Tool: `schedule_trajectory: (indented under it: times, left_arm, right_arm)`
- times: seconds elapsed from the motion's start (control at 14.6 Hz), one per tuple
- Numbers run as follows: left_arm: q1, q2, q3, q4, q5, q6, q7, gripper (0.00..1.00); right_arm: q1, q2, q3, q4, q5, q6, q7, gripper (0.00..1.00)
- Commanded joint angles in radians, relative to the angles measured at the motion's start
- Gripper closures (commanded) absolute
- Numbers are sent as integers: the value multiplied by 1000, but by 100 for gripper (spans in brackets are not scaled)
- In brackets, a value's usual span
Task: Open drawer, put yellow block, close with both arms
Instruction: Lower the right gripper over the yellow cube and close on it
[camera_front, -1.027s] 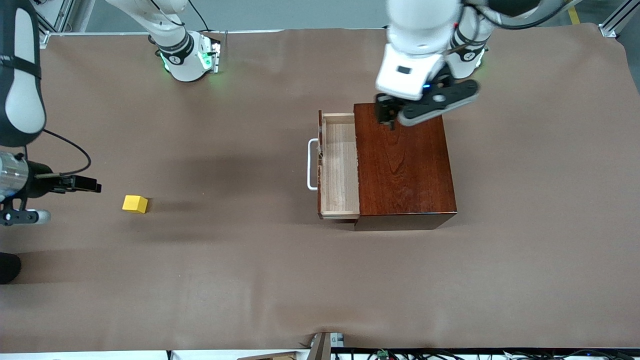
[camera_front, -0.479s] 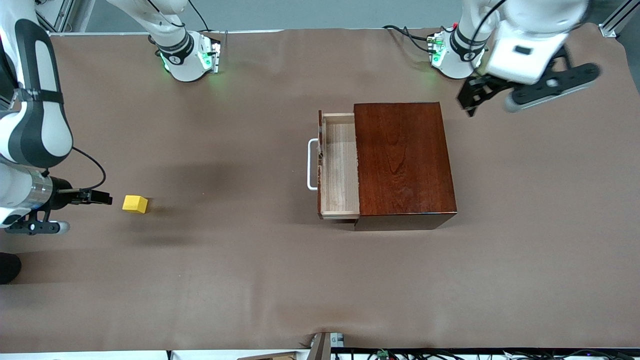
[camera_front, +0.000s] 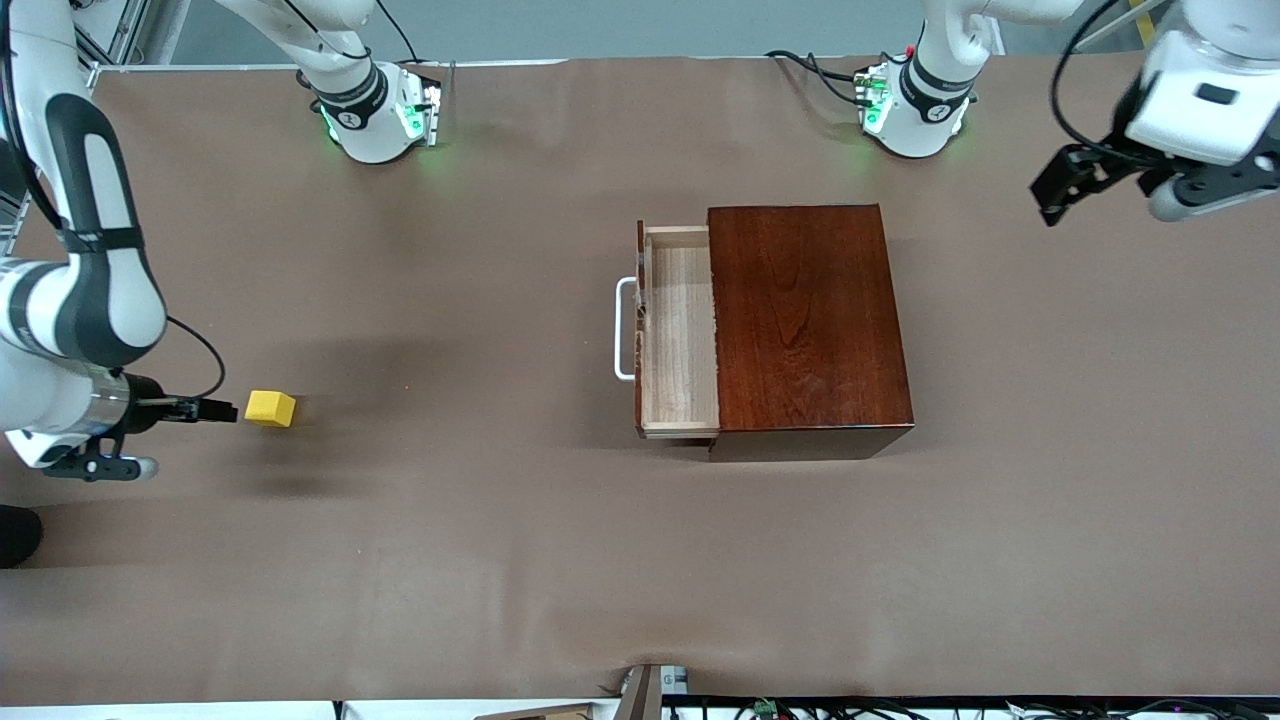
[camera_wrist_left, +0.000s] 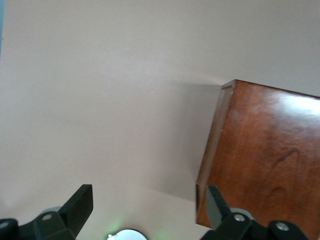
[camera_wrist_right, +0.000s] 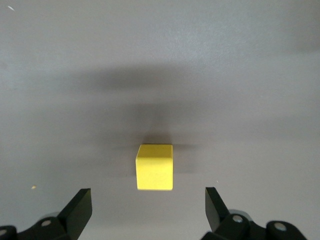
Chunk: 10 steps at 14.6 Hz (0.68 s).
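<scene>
yellow block (camera_front: 270, 408): bare table around | drawer (camera_front: 680, 335): open, unobstructed above

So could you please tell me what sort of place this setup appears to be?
Probably a robotics lab test bench: two white arms bolted at green-lit bases on a table under plain brown covering, aluminium framing at the edges, and only practice props, a wooden box with drawer and a yellow block.

- I work in a robotics lab, not a home or shop.
- My two bases (camera_front: 380, 115) glow green, bolted along the top edge of the frame.
- The bench (camera_front: 500, 560) is draped in one plain brown sheet.
- Aluminium framing (camera_front: 120, 35) shows at upper left.
- Loose cables and connectors (camera_front: 850, 708) trail along the bottom edge.
</scene>
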Motion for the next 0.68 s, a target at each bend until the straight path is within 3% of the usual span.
schedule_trajectory:
  times: [0.0, 0.21, 0.62]
  left_arm:
    - [70, -38, -11, -42, -20, 11, 99, 0]
    - [116, -38, -9, -59, -55, 31, 153, 0]
    - [112, -25, -11, -68, -106, 103, 245, 0]
  right_arm:
    - [-31, -15, 16, -92, -18, 88, 12, 0]
    - [-34, -17, 16, -155, -18, 158, 15, 0]
    - [-34, -17, 16, -254, -13, 299, 17, 0]
